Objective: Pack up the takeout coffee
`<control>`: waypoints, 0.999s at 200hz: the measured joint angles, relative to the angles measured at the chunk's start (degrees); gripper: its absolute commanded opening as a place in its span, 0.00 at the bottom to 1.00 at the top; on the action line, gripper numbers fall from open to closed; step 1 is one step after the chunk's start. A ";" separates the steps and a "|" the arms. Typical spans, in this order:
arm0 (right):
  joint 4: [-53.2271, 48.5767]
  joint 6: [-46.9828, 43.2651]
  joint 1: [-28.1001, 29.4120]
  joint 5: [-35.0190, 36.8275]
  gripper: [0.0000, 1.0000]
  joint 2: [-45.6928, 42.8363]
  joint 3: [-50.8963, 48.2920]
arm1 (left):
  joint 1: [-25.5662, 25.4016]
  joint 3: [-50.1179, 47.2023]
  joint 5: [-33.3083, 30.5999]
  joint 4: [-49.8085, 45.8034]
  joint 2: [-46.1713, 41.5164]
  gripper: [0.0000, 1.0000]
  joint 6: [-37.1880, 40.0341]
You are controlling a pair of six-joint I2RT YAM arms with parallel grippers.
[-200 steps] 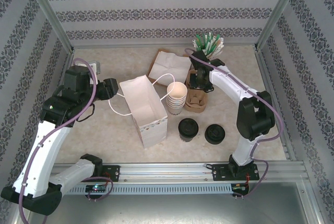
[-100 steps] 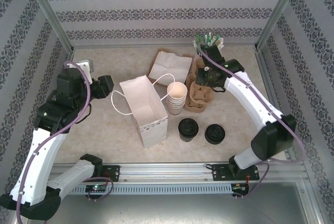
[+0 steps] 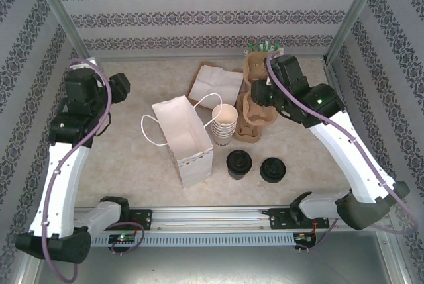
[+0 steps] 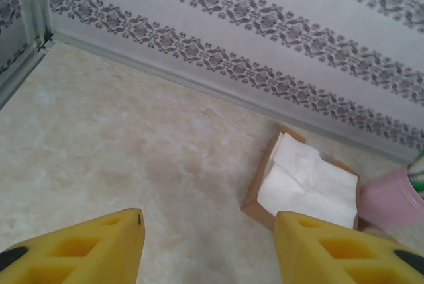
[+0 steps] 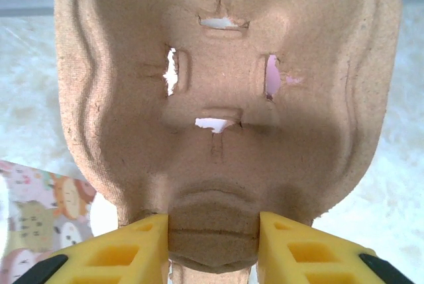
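Right wrist: R jaws clamped on pulp cup carrier (image 5: 225, 65); L jaws apart, empty

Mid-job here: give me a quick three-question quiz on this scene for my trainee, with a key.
1. True or false: the left gripper is holding the white paper bag.
2. Multiple choice: the right gripper is clamped on A) a pulp cup carrier, B) a black lid, C) a napkin.
3. Fill in: the takeout coffee stands between the white paper bag and the stack of loose black ____.
Key: 1 false, its jaws are open with nothing between them. 2 A. 3 lids.
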 measured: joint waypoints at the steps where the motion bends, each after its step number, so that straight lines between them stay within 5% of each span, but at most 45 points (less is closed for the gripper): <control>1: -0.04 -0.02 0.11 0.07 0.36 0.02 0.17 | 0.24 -0.09 0.15 0.11 0.04 0.55 -0.04; 33: -1.01 -2.05 5.53 2.43 0.36 2.86 9.84 | 9.11 -7.04 10.82 7.10 6.19 0.55 -4.81; 83: -0.68 -4.04 14.16 3.69 0.34 9.20 22.08 | 9.55 -19.17 22.64 14.21 12.96 0.55 -9.79; 200: -0.57 -4.33 29.92 3.39 0.35 25.16 29.31 | 4.09 -26.01 25.42 21.44 18.97 0.57 -10.86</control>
